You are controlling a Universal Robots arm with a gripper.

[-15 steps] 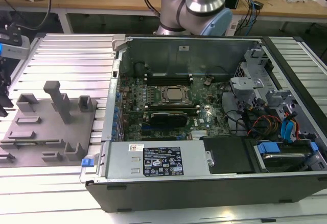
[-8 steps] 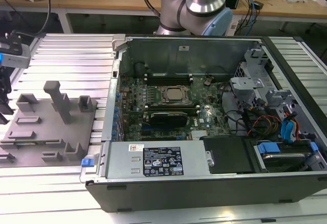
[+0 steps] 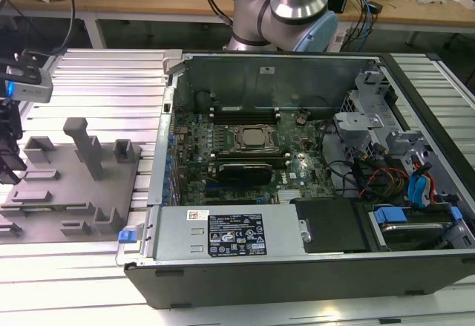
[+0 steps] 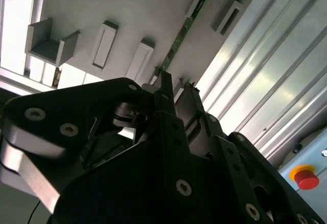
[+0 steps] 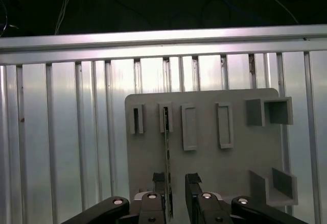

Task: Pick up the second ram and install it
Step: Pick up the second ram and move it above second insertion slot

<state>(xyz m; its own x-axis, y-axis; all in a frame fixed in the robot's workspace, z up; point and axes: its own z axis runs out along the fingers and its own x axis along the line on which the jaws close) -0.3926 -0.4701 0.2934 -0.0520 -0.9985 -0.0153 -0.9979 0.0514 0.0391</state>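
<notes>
The second ram (image 5: 167, 152) is a thin dark green stick standing on edge in the slots of the grey fixture plate (image 5: 230, 183). It also shows as a narrow green strip (image 4: 180, 35) in the second wrist view. My gripper (image 5: 175, 183) is open and straddles the near end of the stick. One finger (image 5: 157, 182) is close beside the stick and the other finger (image 5: 192, 182) stands off with a visible gap. In the exterior view my gripper (image 3: 9, 144) hangs at the far left, over the fixture plate (image 3: 67, 192).
The open computer case (image 3: 297, 266) lies on the exterior view's right, with the motherboard and its silver-framed CPU socket (image 3: 249, 137) inside. The ribbed aluminium table (image 5: 61, 147) surrounds the fixture. Grey upright blocks (image 3: 85, 148) rise from the plate. A red stop button (image 4: 306, 177) sits nearby.
</notes>
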